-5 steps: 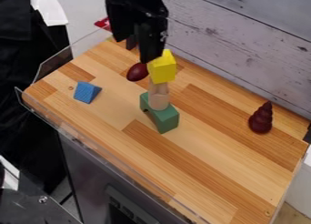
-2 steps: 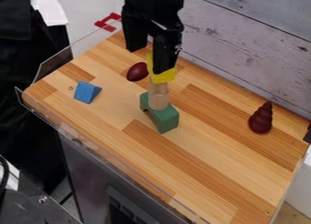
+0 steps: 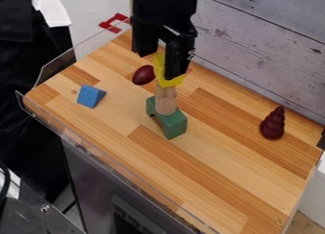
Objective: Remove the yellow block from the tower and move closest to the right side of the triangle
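The black gripper [image 3: 159,65] hangs over the tower [image 3: 166,104] from the top edge, its jaws parted and grasping nothing, one of them in front of the yellow block [image 3: 170,82] and hiding much of it; the yellow block sits at the top of the tower, above the tan wooden pieces [image 3: 166,92], which stand on the green arch [image 3: 175,126]; the blue triangular block [image 3: 90,96] lies on the table [image 3: 222,180], apart from the tower and toward the table's left end in the view; a dark red egg-shaped piece [image 3: 143,75] lies near the tower, on the far side; a dark red tiered cone [image 3: 273,124] stands upright well apart, toward the right end, near the wooden wall [image 3: 260,47].
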`<state>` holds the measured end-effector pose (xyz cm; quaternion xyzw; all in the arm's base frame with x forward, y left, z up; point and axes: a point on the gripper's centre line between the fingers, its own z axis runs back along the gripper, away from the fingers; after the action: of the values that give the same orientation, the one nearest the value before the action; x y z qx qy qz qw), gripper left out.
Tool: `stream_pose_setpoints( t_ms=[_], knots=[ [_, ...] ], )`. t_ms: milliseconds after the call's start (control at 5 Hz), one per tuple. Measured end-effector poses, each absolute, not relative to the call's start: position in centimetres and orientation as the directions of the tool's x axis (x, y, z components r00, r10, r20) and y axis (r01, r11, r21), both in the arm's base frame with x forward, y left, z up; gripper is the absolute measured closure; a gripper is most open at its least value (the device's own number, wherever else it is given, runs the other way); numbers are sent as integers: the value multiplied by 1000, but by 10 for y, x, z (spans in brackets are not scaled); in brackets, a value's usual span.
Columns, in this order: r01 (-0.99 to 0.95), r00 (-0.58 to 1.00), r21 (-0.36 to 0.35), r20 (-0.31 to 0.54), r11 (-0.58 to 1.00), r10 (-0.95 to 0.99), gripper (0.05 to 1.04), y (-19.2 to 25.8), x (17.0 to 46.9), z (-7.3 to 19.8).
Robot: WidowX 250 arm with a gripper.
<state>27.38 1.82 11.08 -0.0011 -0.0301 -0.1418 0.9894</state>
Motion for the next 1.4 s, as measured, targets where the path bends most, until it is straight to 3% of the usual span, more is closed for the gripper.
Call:
stream_pose_setpoints(
  t_ms=[200, 400, 600, 1000, 1400],
  knots=[
    [276, 960, 7, 53, 961, -276, 119, 19, 277, 105],
    [264, 963, -5, 62, 965, -263, 397, 18, 279, 102],
    [236, 970, -19, 69, 972, -234, 504, 21, 279, 103],
    [210, 972, -14, 109, 978, -207, 505, 24, 273, 121],
    [18, 987, -12, 158, 1000, -16, 505, 74, 261, 137]
  ],
)
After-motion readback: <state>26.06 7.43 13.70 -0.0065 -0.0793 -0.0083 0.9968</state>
